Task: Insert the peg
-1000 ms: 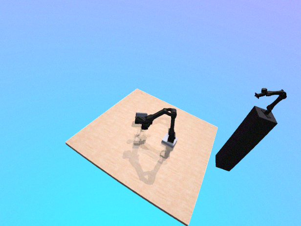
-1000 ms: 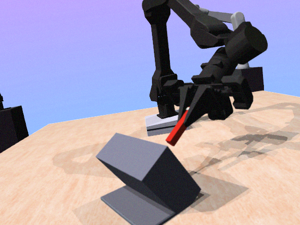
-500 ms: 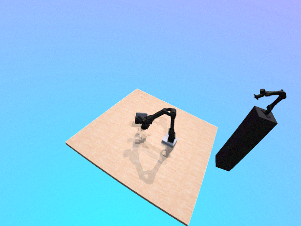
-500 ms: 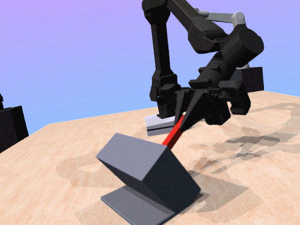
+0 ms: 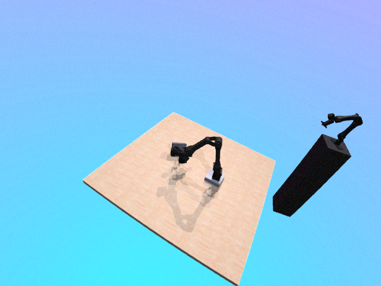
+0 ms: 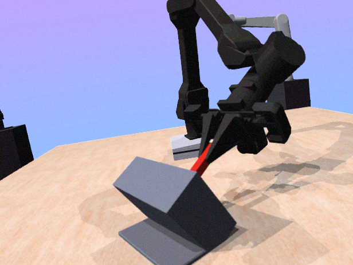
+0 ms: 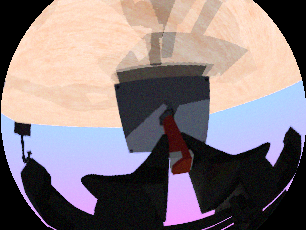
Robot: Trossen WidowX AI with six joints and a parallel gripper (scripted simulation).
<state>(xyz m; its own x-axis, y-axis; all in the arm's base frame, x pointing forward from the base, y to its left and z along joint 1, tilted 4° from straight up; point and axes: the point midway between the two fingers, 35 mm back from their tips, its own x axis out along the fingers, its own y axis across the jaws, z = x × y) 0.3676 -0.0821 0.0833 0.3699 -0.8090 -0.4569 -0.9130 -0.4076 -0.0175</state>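
Out over the wooden table [image 5: 133,173] [image 6: 71,172] [image 7: 60,65], I have my black arm [image 5: 218,158] [image 6: 189,57] bent forward from its pale base [image 5: 208,179] [image 6: 179,156], with the gripper [image 5: 177,150] [image 6: 207,152] [image 7: 172,138] angled down toward the grey sloped block [image 5: 182,144] [image 6: 189,212] [image 7: 135,105]. Its fingers are pinched onto the red peg [image 6: 200,161] [image 7: 176,134], one on each side. From the exterior camera the peg slants down out of the fingertips and passes behind the block's upper edge, so its lower end is hidden from me there. On my wrist view that lower end meets the dark hole [image 7: 167,116] in the block's face; how deep it sits, I cannot tell. The peg's faces look flat, and its near end shows between the fingers. Shadows of the arm spread across the wood, and a dark pedestal [image 5: 309,182] carrying another arm [image 5: 347,127] stands off beyond the table's edge.
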